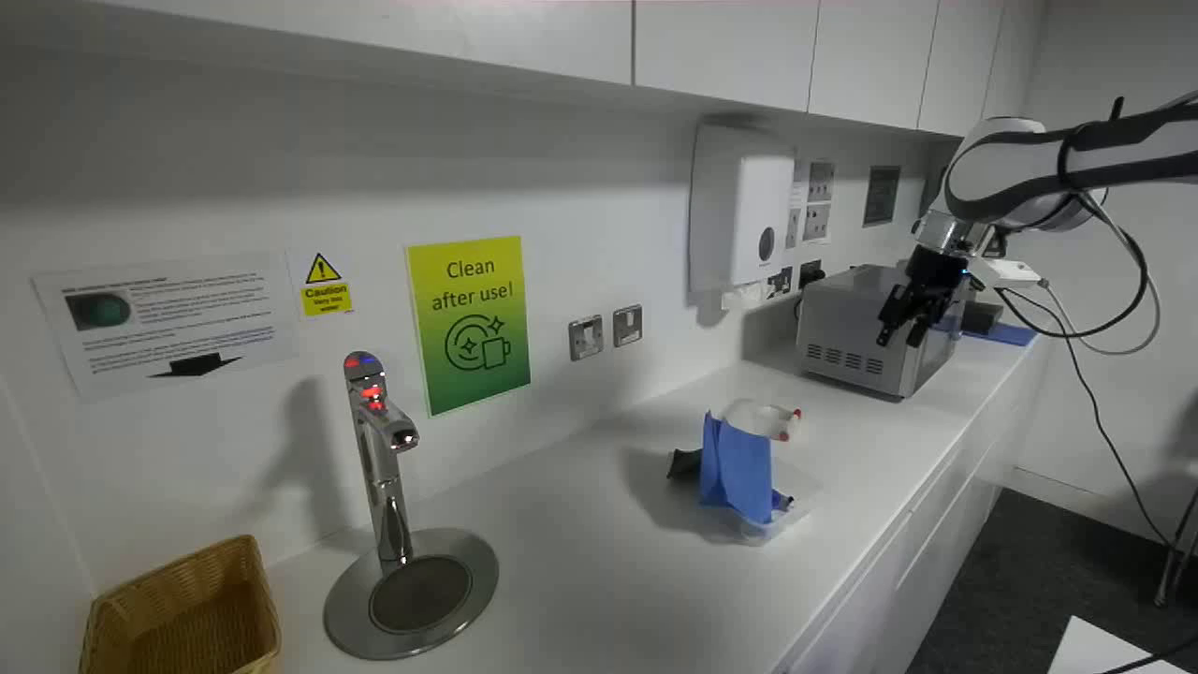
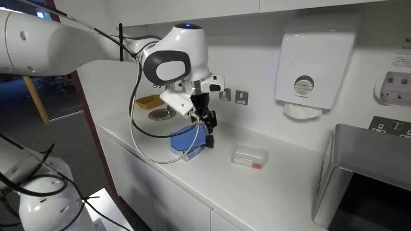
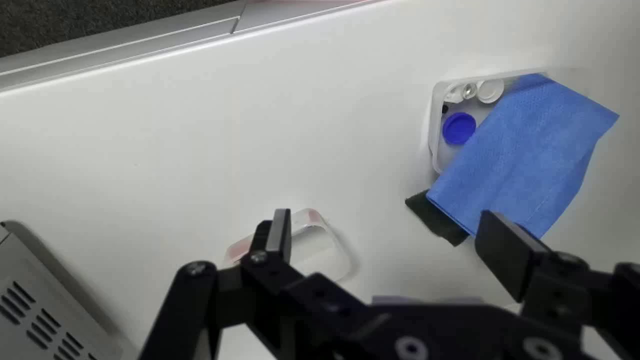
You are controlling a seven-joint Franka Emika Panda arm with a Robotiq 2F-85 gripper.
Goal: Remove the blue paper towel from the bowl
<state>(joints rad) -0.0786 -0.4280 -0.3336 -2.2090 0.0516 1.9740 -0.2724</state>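
Note:
The blue paper towel (image 3: 530, 155) lies folded across a clear plastic tub, the bowl (image 3: 436, 115), and hangs over its rim. The towel shows in both exterior views (image 1: 739, 468) (image 2: 188, 137). The tub (image 1: 756, 535) stands on the counter. A blue cap (image 3: 459, 128) and white caps (image 3: 490, 91) lie in its uncovered part; the rest is hidden under the towel. A dark cloth piece (image 3: 437, 220) pokes out beside the tub from under the towel. My gripper (image 3: 384, 220) is open and empty, above the counter and apart from the towel, in both exterior views (image 1: 900, 337) (image 2: 210, 130).
A second clear container (image 2: 249, 155) with red marks stands between the tub and a grey microwave (image 1: 852, 328). A tap (image 1: 379, 459) and wicker basket (image 1: 187, 608) are at the far end. A towel dispenser (image 2: 316, 70) hangs on the wall. Cupboards overhang the counter.

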